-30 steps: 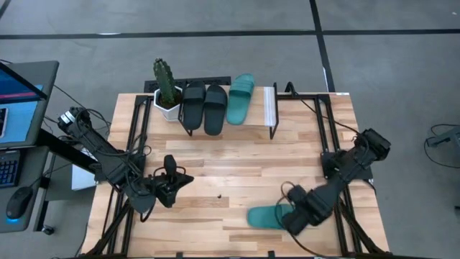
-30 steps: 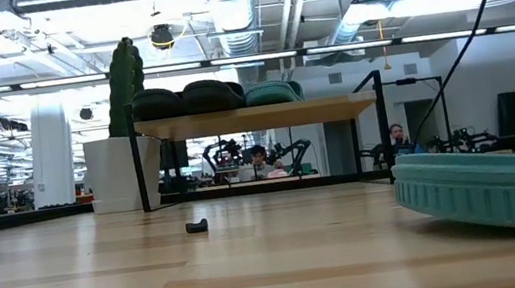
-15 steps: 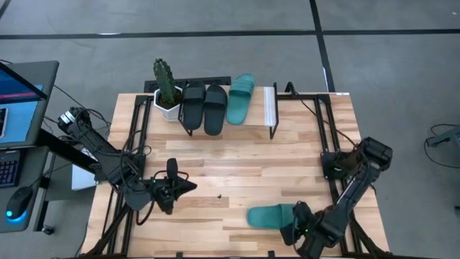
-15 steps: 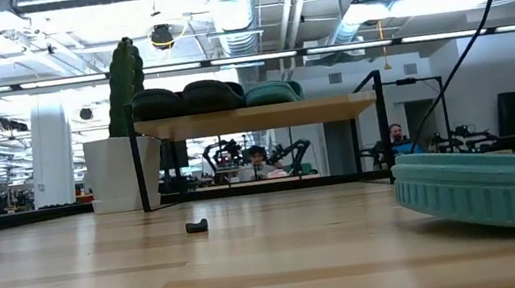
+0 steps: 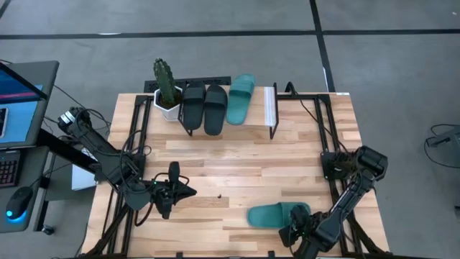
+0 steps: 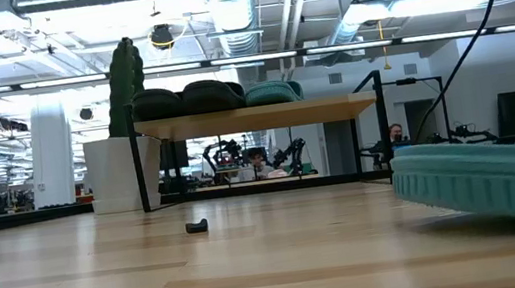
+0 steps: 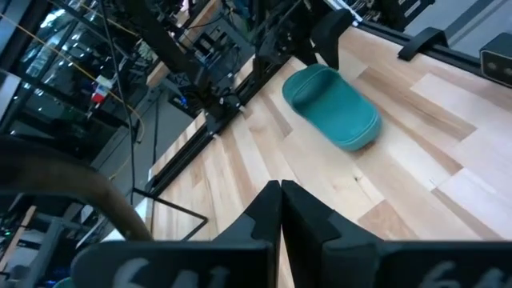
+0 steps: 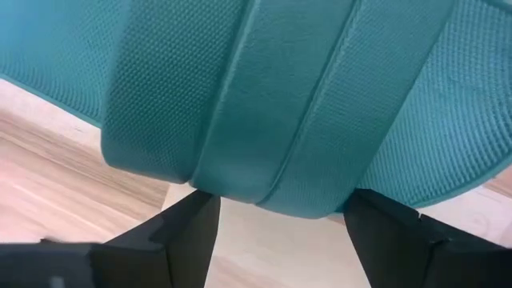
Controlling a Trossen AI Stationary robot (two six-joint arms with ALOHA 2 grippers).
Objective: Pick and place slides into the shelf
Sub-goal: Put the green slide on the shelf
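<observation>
Three slides (image 5: 215,102) sit on the shelf (image 5: 269,106); well apart, the right gripper's (image 5: 296,232) wide fingers (image 8: 188,232) straddle the fourth teal slide's (image 5: 277,215) strap; the left gripper's (image 5: 188,191) fingers are closed, empty.

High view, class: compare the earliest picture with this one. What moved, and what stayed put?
The right claw drew back toward the table's near edge, its open fingers now astride the loose teal-green rubber slide, whose end looks slightly raised. The left claw shifted slightly. The three slides on the black-framed wooden shelf stayed put.

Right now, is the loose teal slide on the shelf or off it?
Off: the teal slide lies on the tabletop, right gripper at its strap.
</observation>
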